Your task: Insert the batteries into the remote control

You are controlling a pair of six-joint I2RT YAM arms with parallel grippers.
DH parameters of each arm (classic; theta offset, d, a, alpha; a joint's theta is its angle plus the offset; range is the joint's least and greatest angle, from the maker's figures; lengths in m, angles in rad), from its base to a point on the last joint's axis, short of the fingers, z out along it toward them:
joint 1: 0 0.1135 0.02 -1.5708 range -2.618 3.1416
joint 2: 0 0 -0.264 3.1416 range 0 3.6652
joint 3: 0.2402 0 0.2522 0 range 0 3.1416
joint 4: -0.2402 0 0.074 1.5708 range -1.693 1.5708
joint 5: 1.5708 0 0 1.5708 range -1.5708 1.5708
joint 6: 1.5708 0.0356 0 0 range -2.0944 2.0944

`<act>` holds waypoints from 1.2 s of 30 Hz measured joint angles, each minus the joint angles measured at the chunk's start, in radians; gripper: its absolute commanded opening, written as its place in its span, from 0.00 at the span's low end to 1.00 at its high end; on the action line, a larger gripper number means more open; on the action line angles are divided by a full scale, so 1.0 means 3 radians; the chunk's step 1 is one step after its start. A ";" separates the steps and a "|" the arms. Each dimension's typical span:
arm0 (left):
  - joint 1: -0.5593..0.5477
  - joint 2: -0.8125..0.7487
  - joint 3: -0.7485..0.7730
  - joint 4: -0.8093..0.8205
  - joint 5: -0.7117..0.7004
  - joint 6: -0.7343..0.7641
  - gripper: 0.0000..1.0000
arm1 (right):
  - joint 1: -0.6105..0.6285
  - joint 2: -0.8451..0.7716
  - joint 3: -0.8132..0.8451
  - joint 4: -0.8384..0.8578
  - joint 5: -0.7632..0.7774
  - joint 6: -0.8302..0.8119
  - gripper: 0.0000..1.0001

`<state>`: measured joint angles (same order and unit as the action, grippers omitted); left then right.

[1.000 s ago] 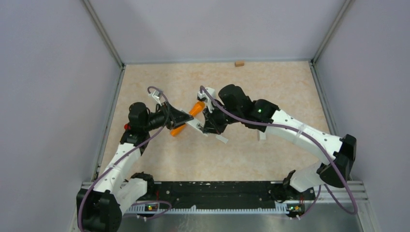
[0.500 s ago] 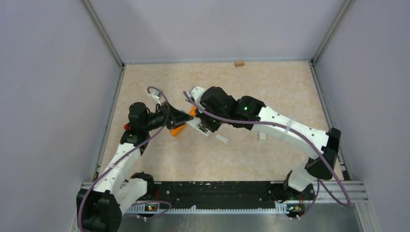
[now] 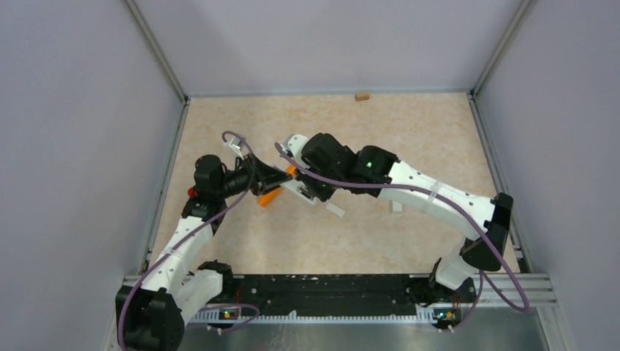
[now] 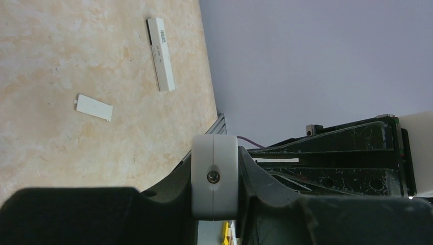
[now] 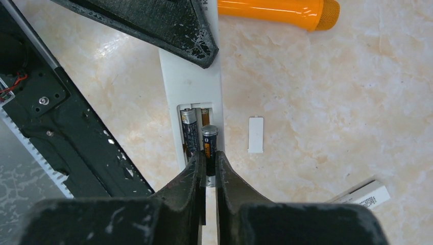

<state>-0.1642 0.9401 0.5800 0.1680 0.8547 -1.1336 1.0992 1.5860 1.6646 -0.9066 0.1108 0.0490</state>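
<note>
My left gripper [image 4: 214, 176] is shut on one end of the white remote control [image 5: 190, 87], holding it over the table. Its battery bay faces up. One dark battery [image 5: 190, 130] lies in the bay's left slot. My right gripper [image 5: 207, 166] is shut on a second battery [image 5: 209, 145], whose far end sits over the right slot beside the first. In the top view both grippers meet at the remote control [image 3: 301, 191] in the middle of the table.
An orange torch-like tube [image 5: 275, 10] lies just beyond the remote. The small white battery cover [image 5: 255, 135] and a long white box [image 5: 365, 194] lie on the table to the right. A small wooden block [image 3: 361, 96] sits by the back wall.
My right arm has swung left and brought its battery over the remote's open bay, then almost stopped. The left arm and remote have stayed put.
</note>
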 measured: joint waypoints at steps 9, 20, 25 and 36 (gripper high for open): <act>0.0006 0.0000 0.0000 -0.0013 0.0003 -0.0069 0.00 | 0.0001 0.0004 -0.0006 0.0004 -0.0095 -0.0052 0.13; 0.0019 0.0000 -0.0001 -0.0017 0.0019 -0.0093 0.00 | 0.0001 0.0004 -0.0057 0.0039 -0.0081 -0.0062 0.35; 0.0032 -0.0003 -0.0001 -0.0028 0.0045 -0.0093 0.00 | 0.0001 0.0001 -0.0071 0.0136 -0.0034 -0.0011 0.44; 0.0051 -0.0003 -0.0001 0.0006 0.0085 -0.0244 0.00 | -0.0056 -0.0356 -0.0397 0.0716 0.0003 0.0487 0.68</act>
<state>-0.1490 0.9394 0.5797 0.1699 0.8803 -1.2068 1.0824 1.4792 1.5455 -0.6918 0.1116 0.1951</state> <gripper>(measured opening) 0.287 0.628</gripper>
